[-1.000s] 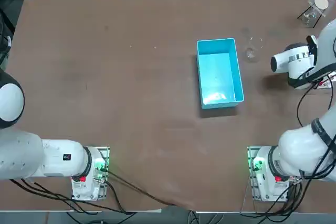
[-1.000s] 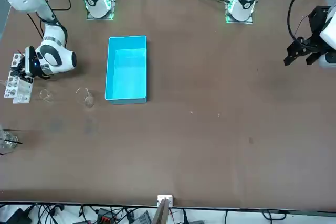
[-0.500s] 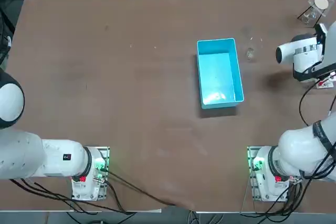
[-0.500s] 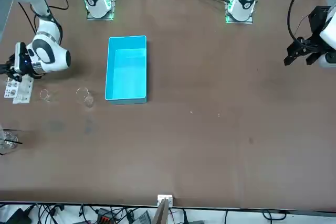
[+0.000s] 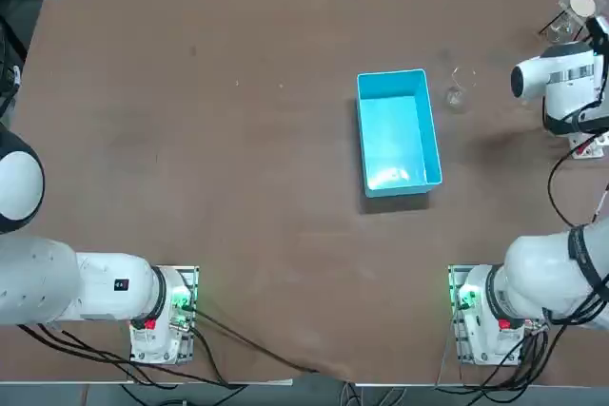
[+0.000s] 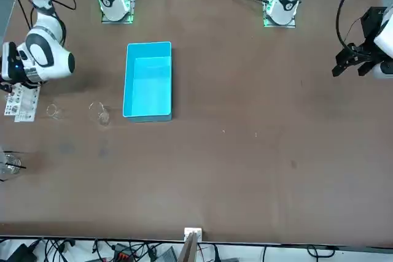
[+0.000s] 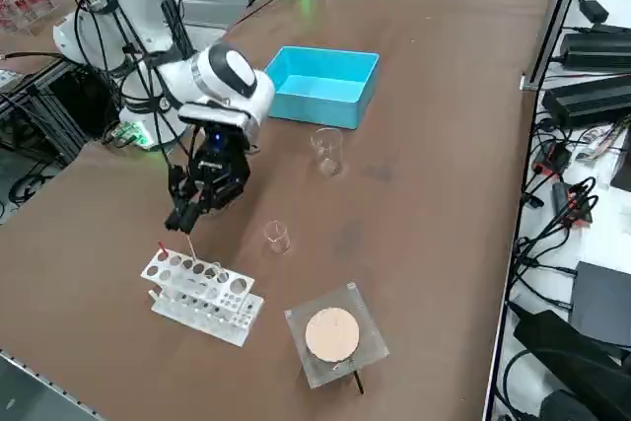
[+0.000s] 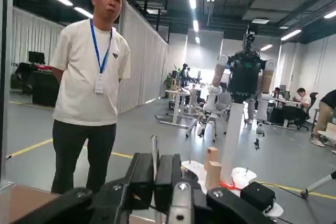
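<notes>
Brown tabletop [image 7: 424,194], white tube rack [image 7: 202,295] just beneath right pincer [image 7: 185,221] clenched on slim clear tube [image 8: 154,157]

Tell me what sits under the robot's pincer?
A white test tube rack lies below the right pincer, which is shut on a thin tube. Its holes look mostly empty; whatever lies beneath the rack is hidden.

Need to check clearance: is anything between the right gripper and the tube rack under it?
A thin stick is visible. The right gripper, shut on a thin tube, hangs just over the rack with that stick between. The small glass stands apart, beside them.
</notes>
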Motion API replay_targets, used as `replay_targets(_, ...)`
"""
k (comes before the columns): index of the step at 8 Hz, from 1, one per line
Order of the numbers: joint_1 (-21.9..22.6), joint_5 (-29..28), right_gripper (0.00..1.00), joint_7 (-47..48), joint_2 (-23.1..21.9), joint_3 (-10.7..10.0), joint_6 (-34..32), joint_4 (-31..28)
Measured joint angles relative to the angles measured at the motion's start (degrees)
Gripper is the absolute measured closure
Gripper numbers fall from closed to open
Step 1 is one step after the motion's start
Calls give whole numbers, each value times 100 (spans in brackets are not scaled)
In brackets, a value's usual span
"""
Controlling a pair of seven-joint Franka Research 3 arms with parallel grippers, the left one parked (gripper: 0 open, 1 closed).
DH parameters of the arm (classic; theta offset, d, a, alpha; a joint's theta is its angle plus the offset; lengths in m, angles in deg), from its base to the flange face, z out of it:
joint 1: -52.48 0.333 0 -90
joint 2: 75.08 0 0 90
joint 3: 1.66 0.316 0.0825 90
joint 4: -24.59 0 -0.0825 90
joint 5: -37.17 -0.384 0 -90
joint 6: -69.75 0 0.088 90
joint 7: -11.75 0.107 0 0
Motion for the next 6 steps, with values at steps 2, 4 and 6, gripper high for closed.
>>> replay_targets(2, 356, -1319, 95, -893, -522, 232, 122, 72)
replay_targets(4, 1299, -3012, 95, -1364, -775, 453, -320, 448)
replay_targets(6, 2285, -4278, 95, -1555, -636, 499, -1213, 1092)
